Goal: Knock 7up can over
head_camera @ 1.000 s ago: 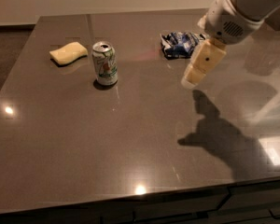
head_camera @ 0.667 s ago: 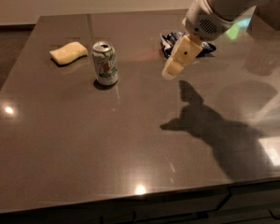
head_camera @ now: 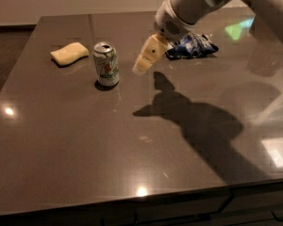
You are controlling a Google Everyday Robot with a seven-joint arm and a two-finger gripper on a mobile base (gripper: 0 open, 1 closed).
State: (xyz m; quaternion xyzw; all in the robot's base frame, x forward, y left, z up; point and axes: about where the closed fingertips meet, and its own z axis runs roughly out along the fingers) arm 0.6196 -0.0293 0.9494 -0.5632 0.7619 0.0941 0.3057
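Note:
The 7up can (head_camera: 106, 64) stands upright on the dark brown table (head_camera: 132, 140), left of centre toward the back. It is silver-white with green and red print and a silver top. My gripper (head_camera: 140, 69) hangs above the table a short way to the right of the can, not touching it. Its cream-coloured fingers point down and to the left toward the can. The white arm reaches in from the upper right.
A pale yellow sponge (head_camera: 69, 53) lies to the left of the can near the back. A dark blue snack bag (head_camera: 192, 46) lies behind the gripper to the right. The arm's shadow falls across the table's middle and right.
The gripper has moved left across the table, from beside the snack bag to close by the can's right side. The can, sponge and bag have not moved.

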